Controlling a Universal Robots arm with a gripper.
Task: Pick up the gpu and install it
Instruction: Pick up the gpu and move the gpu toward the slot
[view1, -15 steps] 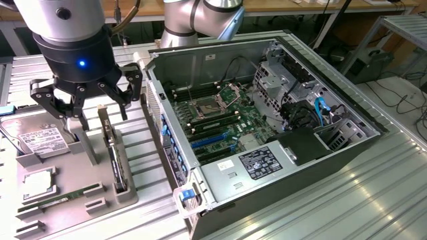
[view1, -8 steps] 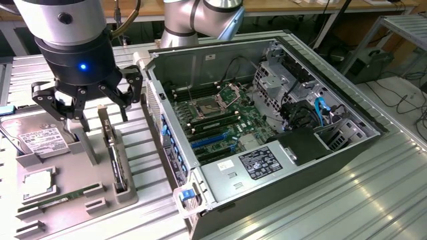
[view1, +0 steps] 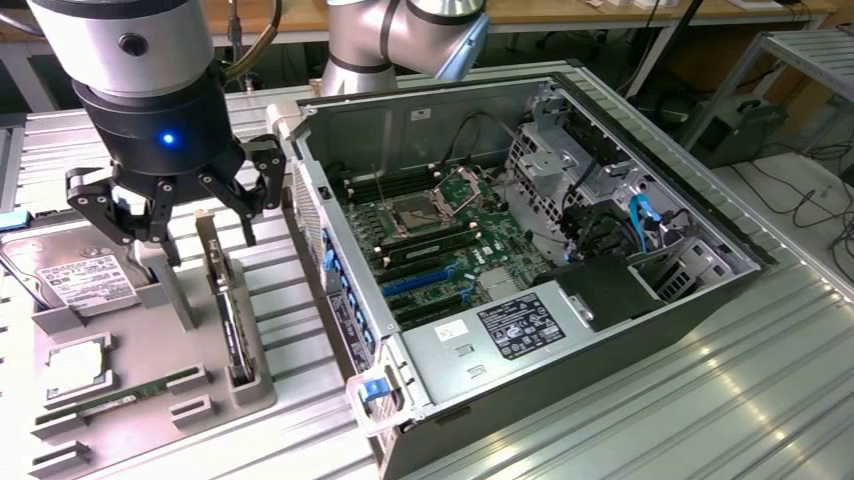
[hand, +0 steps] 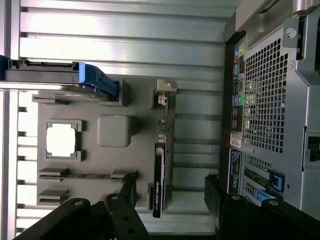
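Wrist view: fingers (hand: 217, 200) spread wide over the edge-on gpu (hand: 159, 175), whose white side lettering is unreadable

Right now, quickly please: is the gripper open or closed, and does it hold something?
Gripper: open, holding nothing, above the graphics card that stands on edge in the grey tray.

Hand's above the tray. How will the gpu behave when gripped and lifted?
Probably stiff: the gpu looks like a rigid slab. It stands on edge in a slot of the gray tray, so it may bind or tip if pulled off-vertical. Likely fragile: a thin card with an exposed metal bracket.
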